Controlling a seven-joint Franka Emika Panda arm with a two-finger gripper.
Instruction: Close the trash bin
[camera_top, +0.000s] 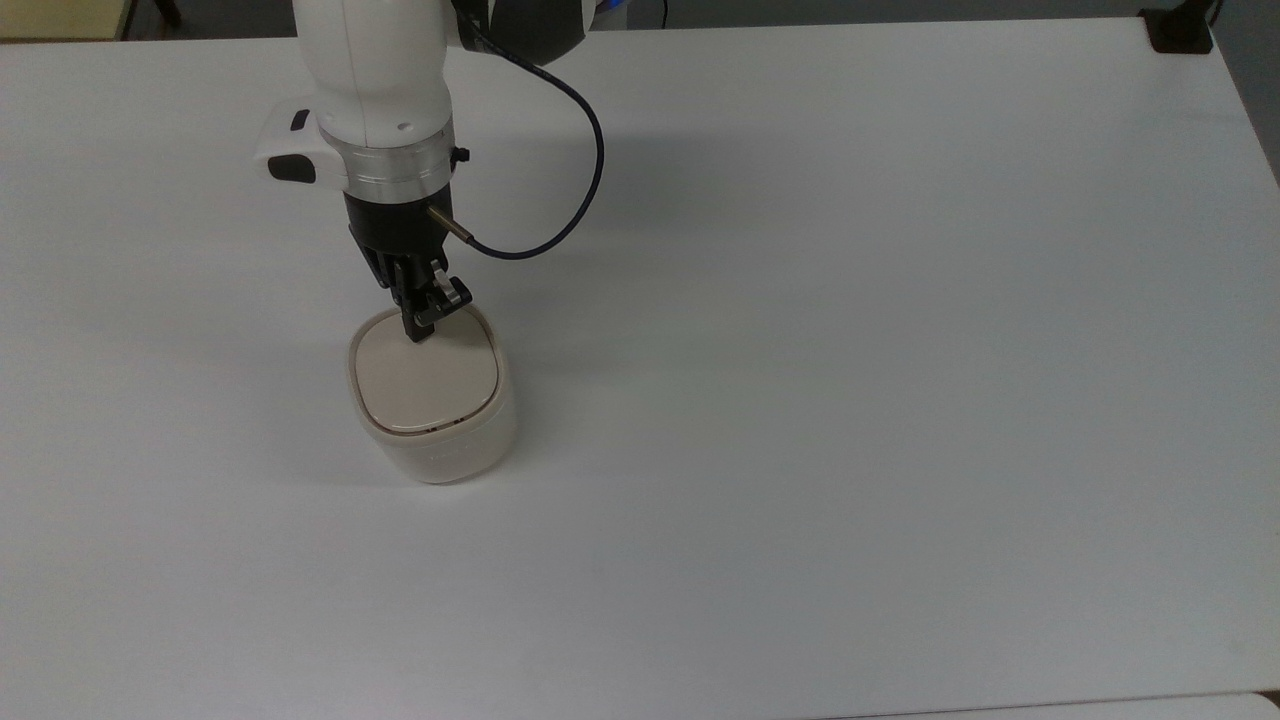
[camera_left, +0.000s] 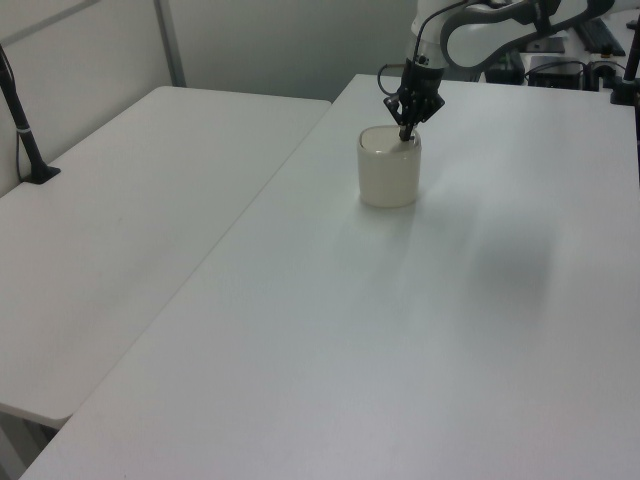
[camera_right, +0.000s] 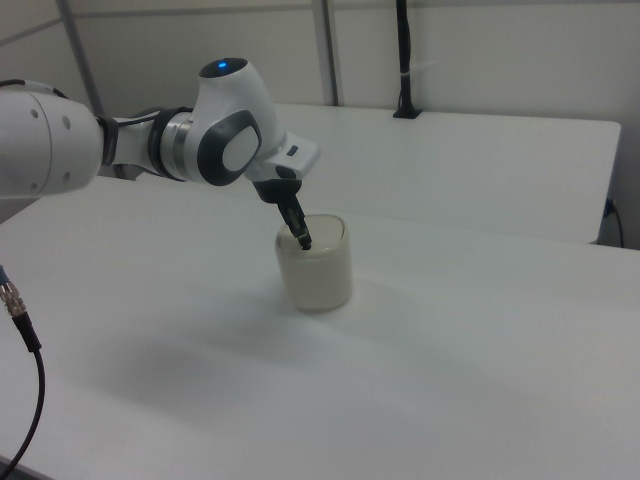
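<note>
The trash bin is a small cream-white rounded-square tub on the white table, left of centre in the top view. Its beige lid lies flat and level inside the rim. The bin also stands at the far middle of the left view and mid-frame in the right view. My gripper points down with its black fingers together, and its tip rests on the lid's far edge. From the side the gripper meets the lid's top, and the right view shows the gripper touching the same spot.
The white table stretches wide to the top view's right and toward its bottom. A dark cable loops off the wrist. A black clamp sits at the far right corner. A second white table adjoins on the left view's left.
</note>
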